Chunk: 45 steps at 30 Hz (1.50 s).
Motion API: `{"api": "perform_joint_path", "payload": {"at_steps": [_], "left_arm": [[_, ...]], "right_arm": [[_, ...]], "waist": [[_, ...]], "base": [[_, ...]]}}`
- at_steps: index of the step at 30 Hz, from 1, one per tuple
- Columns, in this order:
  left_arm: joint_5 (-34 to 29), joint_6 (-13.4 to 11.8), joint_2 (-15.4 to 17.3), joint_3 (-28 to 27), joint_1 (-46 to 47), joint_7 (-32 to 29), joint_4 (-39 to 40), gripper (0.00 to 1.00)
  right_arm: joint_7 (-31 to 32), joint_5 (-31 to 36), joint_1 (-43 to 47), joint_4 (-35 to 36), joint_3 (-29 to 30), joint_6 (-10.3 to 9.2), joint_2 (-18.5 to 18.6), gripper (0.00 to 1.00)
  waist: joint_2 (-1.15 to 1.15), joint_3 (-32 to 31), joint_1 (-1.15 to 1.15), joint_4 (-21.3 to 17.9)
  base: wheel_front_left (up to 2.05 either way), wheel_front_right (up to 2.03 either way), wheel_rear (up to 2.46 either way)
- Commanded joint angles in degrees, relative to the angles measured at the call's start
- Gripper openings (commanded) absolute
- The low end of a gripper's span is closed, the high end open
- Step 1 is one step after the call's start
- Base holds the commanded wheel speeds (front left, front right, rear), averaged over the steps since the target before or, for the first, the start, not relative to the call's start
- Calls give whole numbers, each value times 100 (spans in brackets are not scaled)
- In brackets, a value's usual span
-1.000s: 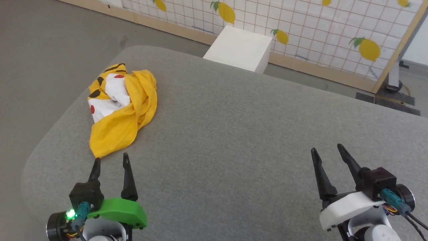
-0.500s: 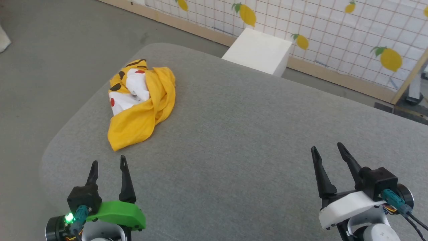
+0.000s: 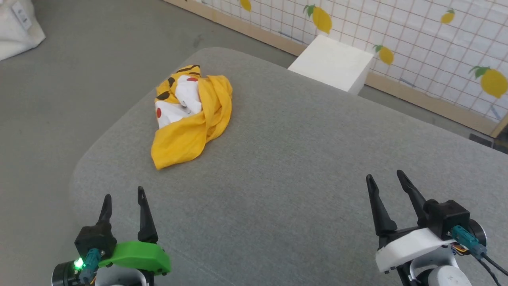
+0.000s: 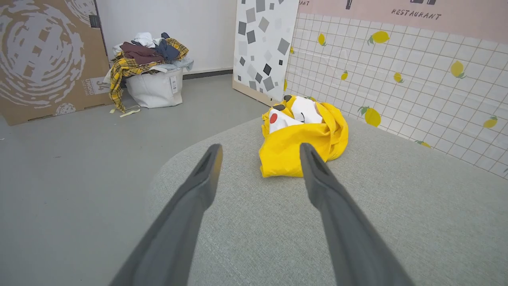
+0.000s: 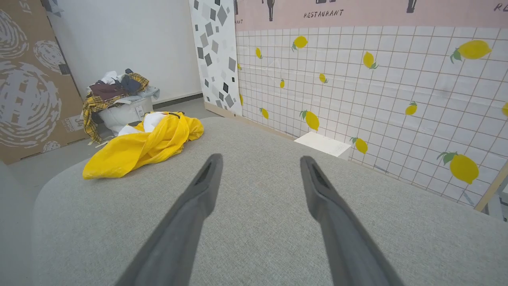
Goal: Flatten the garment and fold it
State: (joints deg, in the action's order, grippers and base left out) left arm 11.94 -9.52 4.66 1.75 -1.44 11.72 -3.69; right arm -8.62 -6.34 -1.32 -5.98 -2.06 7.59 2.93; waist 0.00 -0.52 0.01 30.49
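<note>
Between the earlier frames and this one the whole head view was shifted sideways, so the camera was judged to have turned. The garment (image 3: pixel 190 119) was not seen to have moved on the table (image 3: pixel 278 167).

The garment lay crumpled in a heap on the table, close to the table's far left rounded corner. Its printed white, red and black patches were partly wrapped under twisted plain yellow folds, and a yellow tail pointed back along the table. No part of it was spread flat, so the flattening was judged not yet begun.

The left gripper (image 3: pixel 123 192) was held over the table's near left edge, fingers apart and empty, near the yellow tail but not touching it. The right gripper (image 3: pixel 384 174) was held over the table's near right side, also spread and empty, well apart from the heap.

Several risks were judged from this layout:
- A pinch into the twisted folds could catch more than one layer, so the heap would be lifted whole rather than opened.
- A pull toward the table's left edge could drag the cloth off the rounded corner.
- A long reach across the table would be needed from the right gripper.
</note>
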Motion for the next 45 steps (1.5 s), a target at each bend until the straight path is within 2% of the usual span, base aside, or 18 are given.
{"api": "perform_joint_path", "payload": {"at_steps": [1,11,15,18,24,30,37,38,39,45], "left_arm": [[45,-47,42,4,-104,56,-21,100],[145,-173,44,35,-144,175,-19,100],[211,-218,80,0,-125,222,-21,100],[302,-212,138,-82,14,256,2,100],[613,-16,487,-331,874,232,-52,100],[1106,436,1112,-601,2485,-496,-450,100],[1475,763,2153,-813,3788,-2058,-948,100],[1552,778,2253,-847,3896,-2296,-1029,100],[1838,738,2480,-974,4163,-3082,-1305,100],[2351,404,2677,-1335,4247,-4208,-1719,100]], "right_arm": [[-69,-53,-123,-34,-17,-8,-4,100],[-125,-94,-167,-51,-47,-9,-4,100],[-136,-109,-224,-55,-96,-9,-5,100],[-102,-66,-315,-11,-148,-9,-5,100],[16,120,-701,239,-307,-10,-5,100],[140,394,-1154,587,-209,-10,-5,100],[-21,322,-1683,698,-235,-10,-5,100],[-56,294,-1728,692,-224,-10,-5,100],[-173,214,-1829,626,-197,-10,-5,100],[-334,79,-1969,525,-228,-10,-5,100]], "waist": [[0,6,0,77],[0,67,0,331],[0,165,-1,322],[0,376,-1,189],[0,1306,-1,-519],[0,2615,-1,-1335],[0,3764,-1,-2316],[0,3867,-1,-2410],[0,4119,-1,-2662],[0,4412,-1,-2984]], "base": [[0,0,0],[0,0,0],[0,0,0],[0,0,0],[0,0,0],[0,0,0],[0,0,0],[0,0,0],[0,0,0],[0,0,0]]}}
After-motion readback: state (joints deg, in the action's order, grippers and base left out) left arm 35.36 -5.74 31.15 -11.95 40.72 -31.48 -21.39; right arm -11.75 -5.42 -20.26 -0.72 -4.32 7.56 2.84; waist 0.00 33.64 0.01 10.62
